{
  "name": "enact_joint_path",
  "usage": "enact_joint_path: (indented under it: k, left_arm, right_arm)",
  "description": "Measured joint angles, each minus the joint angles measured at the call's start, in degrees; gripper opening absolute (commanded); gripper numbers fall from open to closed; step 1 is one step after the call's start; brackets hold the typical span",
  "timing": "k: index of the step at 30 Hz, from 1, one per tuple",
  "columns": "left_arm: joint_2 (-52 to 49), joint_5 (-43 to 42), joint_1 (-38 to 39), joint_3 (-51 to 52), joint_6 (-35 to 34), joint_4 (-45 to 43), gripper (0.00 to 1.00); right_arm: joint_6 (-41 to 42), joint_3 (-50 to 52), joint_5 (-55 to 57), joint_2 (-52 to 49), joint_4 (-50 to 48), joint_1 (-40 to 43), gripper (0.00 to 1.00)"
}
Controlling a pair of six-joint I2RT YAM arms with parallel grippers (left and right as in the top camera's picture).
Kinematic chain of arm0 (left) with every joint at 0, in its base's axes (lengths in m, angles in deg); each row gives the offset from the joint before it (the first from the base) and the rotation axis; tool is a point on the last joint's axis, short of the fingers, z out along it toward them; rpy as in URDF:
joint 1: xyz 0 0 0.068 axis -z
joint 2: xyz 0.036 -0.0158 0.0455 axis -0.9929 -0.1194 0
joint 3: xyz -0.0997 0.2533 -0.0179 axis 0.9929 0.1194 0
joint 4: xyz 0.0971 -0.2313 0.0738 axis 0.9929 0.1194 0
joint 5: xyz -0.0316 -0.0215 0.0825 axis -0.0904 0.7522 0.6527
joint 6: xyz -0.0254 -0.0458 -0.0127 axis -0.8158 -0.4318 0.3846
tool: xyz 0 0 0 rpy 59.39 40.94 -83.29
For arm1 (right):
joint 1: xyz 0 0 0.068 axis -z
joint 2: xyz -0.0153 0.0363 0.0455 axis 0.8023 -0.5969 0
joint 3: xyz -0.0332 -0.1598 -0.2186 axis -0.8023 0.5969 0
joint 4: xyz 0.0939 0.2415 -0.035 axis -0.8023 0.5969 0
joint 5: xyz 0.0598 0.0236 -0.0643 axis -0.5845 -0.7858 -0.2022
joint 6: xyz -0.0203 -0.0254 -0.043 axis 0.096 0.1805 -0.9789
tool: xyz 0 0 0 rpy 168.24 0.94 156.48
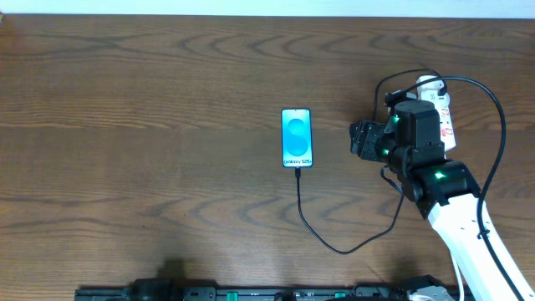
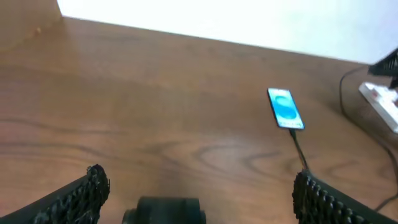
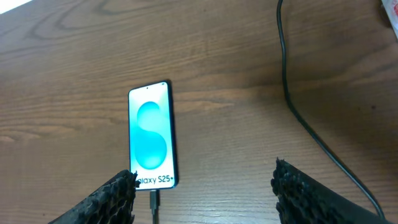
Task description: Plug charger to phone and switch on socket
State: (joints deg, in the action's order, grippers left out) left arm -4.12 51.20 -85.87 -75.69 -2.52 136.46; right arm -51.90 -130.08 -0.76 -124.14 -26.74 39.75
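Both hands gape wide and empty, left hand [image 2: 200, 180] over the desk [image 2: 155, 93], right hand [image 3: 204, 177] near the phone [image 1: 297, 138]. The charger [image 1: 313, 226] sits plugged into the phone's lower end; the socket [image 1: 443, 104] lies well apart from it.
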Motion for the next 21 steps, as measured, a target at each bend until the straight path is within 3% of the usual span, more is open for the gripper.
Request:
enact_joint_path:
  k: [9,12,16,18,21]
  left_arm:
    - [0.00,0.09,-0.66,-0.15,0.02,-0.55,0.96]
    - [0.00,-0.33,-0.66,-0.15,0.02,-0.55,0.96]
    - [0.00,-0.83,-0.66,-0.13,-0.02,-3.41,0.96]
    - [0.00,-1.31,-0.66,0.00,-0.26,-8.00,0.96]
    - [0.00,-1.86,-0.66,1.86,-0.31,-16.44,0.96]
  right_arm:
    - [0.42,0.00,0.00,-0.02,-0.17,0.00,0.53]
    - [0.55,0.00,0.00,-0.02,-0.20,0.00,0.40]
    - [0.74,0.00,0.02,-0.02,-0.68,0.00,0.10]
    - [0.96,0.00,0.00,-0.02,-0.96,0.00,0.02]
    - [1.05,0.00,0.02,-0.02,-0.83,0.00,0.01]
